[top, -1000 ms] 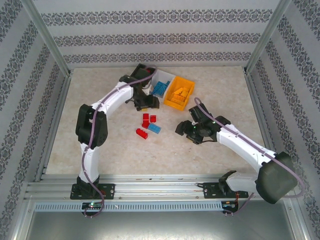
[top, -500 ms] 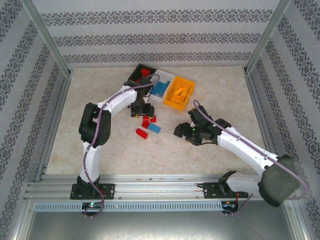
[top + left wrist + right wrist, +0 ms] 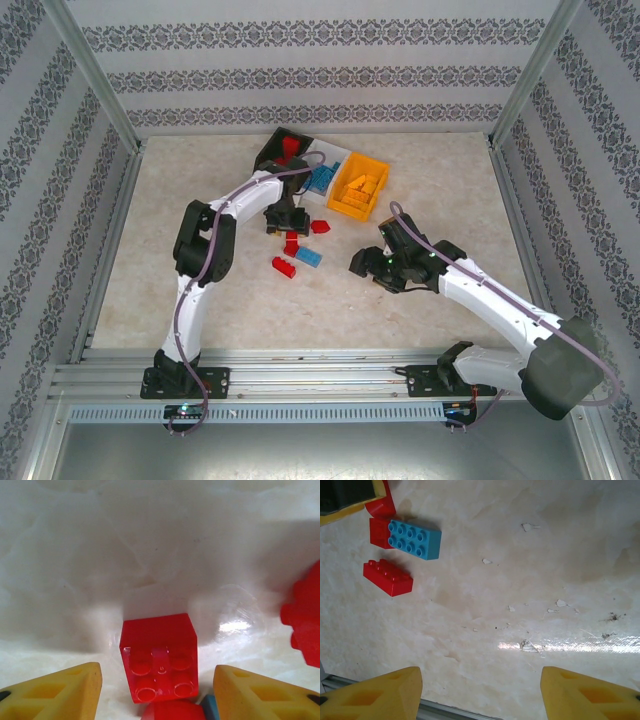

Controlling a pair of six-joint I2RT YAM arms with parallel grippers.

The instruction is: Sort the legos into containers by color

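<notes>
- As the left gripper [image 3: 157,680] hangs low over the table [image 3: 150,540], its yellow fingers [image 3: 60,690] stand apart. A red 2x2 brick [image 3: 159,655] sits between them, touching neither, so nothing is held.
- From above, you see this gripper [image 3: 285,222] over the loose cluster near mid-table, with red bricks around it and 1 blue brick [image 3: 308,256] just beside them.
- The right gripper [image 3: 480,680] is spread wide over bare table and holds nothing. The blue brick [image 3: 414,539] and a long red brick [image 3: 387,577] lie well ahead of it.
- The 3 bins stand in a row just beyond the cluster: the black bin [image 3: 270,150] with red inside, the white bin [image 3: 335,155] with blue, and the orange bin [image 3: 350,208] with orange.
- Expect the 2x2 brick to be light, stiff and hard. It should not crush, but its glossy sides look slippery.
- Take it by 2 opposite flat sides, low down and below the studs.
- It looks slightly turned against your fingers, so square up first or it may twist or skid on the shiny table.
- Another red piece lies just beside it at the near edge; keep your fingers clear of that.
</notes>
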